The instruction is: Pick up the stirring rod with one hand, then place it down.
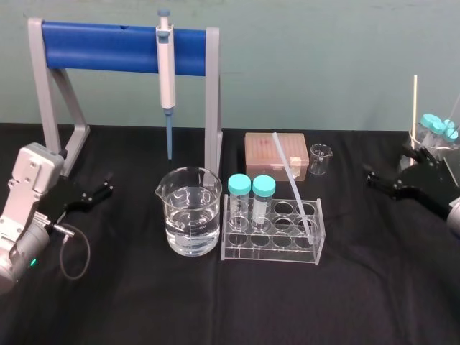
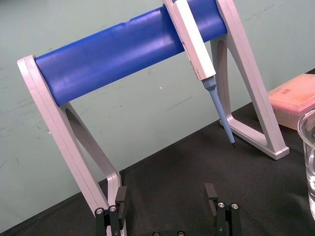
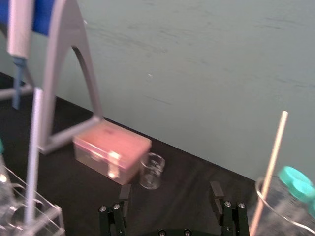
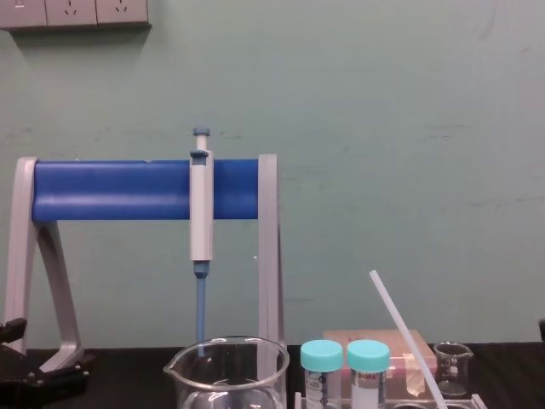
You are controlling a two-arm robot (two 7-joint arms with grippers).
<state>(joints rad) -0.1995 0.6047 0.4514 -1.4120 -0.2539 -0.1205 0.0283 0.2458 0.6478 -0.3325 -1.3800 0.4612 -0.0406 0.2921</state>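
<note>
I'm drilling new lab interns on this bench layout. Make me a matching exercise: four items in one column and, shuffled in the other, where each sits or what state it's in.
Things
1. stirring rod
2. pipette
3. large beaker
4. small beaker

Places or states
a. hangs from the blue-barred stand
b. stands beside the pink box
c. leans in the clear tube rack
d. holds clear liquid

Pairs: 1-c, 2-a, 3-d, 4-b
</note>
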